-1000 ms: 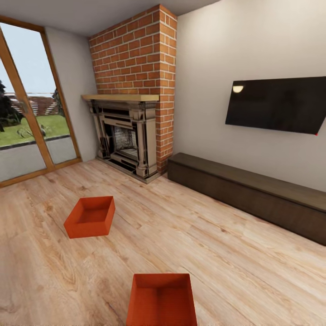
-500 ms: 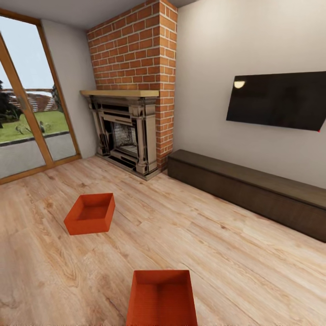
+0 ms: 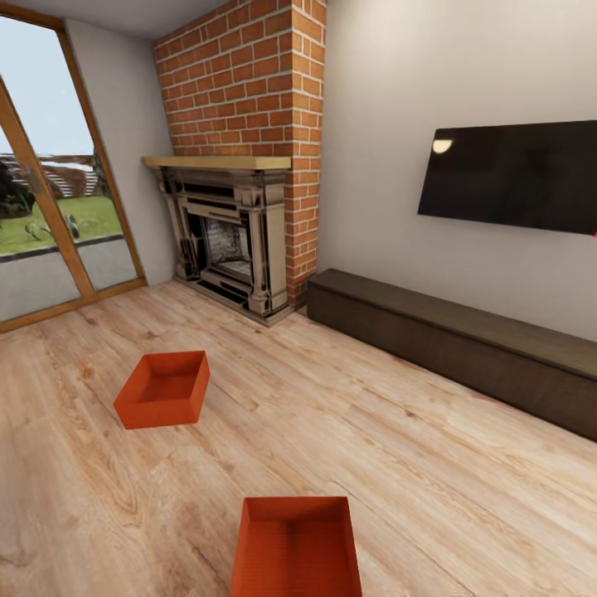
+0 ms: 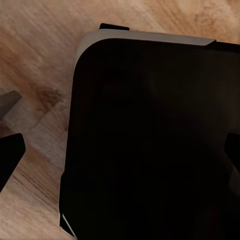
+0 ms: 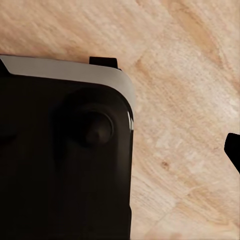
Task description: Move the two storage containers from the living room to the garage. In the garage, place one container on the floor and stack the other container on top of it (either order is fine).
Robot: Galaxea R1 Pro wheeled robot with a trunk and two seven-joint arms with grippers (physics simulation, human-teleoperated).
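On the light wood-plank floor [image 3: 398, 464] of the living room, in the head view, two orange-red storage containers are seen well apart: the nearer container [image 3: 296, 547] at the lower edge, the farther container [image 3: 163, 388] toward the glass doors [image 3: 50, 207]. A brick fireplace [image 3: 236, 166], a wall-mounted television [image 3: 514, 176] and a long dark cabinet [image 3: 464, 348] are ranged behind. In both wrist views, a dark robot body [image 4: 150, 140] is shown over planks; neither gripper's state can be told.
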